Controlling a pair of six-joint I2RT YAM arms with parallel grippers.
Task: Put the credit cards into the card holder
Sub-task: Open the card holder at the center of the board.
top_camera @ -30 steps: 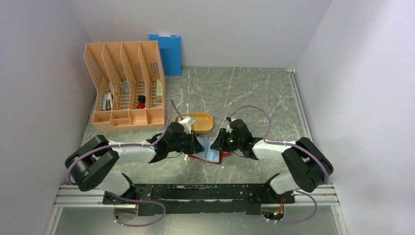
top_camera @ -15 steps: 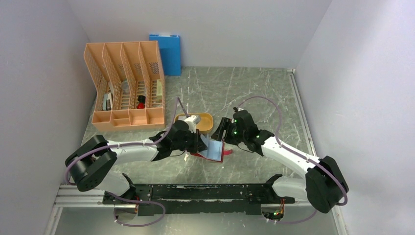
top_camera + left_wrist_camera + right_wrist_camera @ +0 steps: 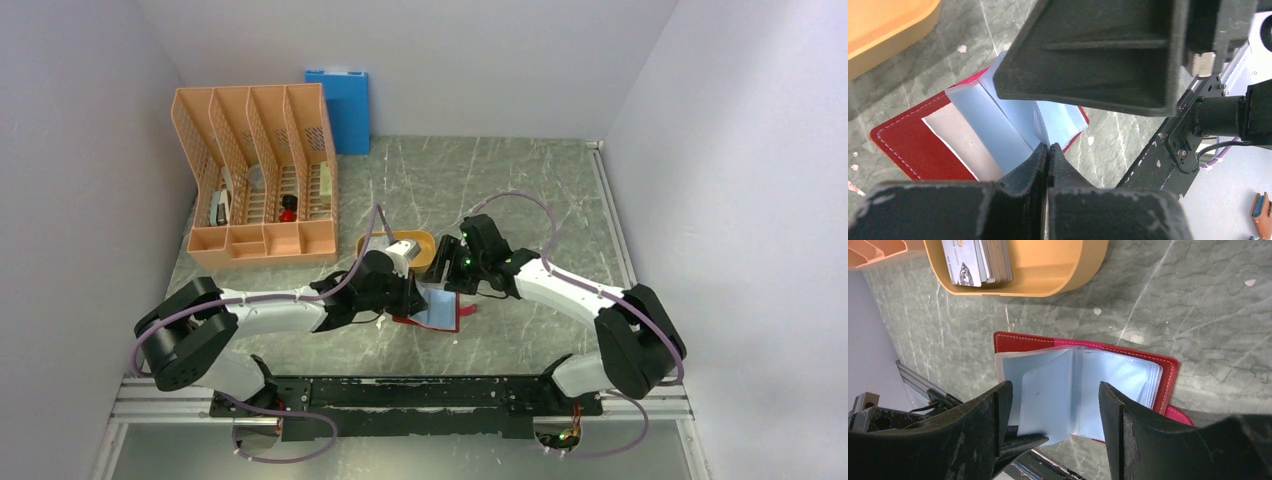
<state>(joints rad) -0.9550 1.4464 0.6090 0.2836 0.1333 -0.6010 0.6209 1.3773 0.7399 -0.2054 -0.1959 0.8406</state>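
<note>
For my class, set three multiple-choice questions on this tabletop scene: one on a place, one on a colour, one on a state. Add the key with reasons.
1. Where does the stack of grey credit cards lie?
A. On the marble-patterned table
B. In the orange oval plastic tray
C. In the peach file rack

2. What colour is the outer cover of the open bifold card holder?
A. Black
B. Yellow
C. Dark red

3. How does the left gripper stand?
A. Shut on a pale blue pocket leaf of the holder
B. Open above the tray
C. Shut on a card

Key:
1 B, the cards sit bunched inside the tray's wall.
2 C, a red stitched cover frames the blue pockets.
3 A, its fingers meet on the leaf's edge.
</note>
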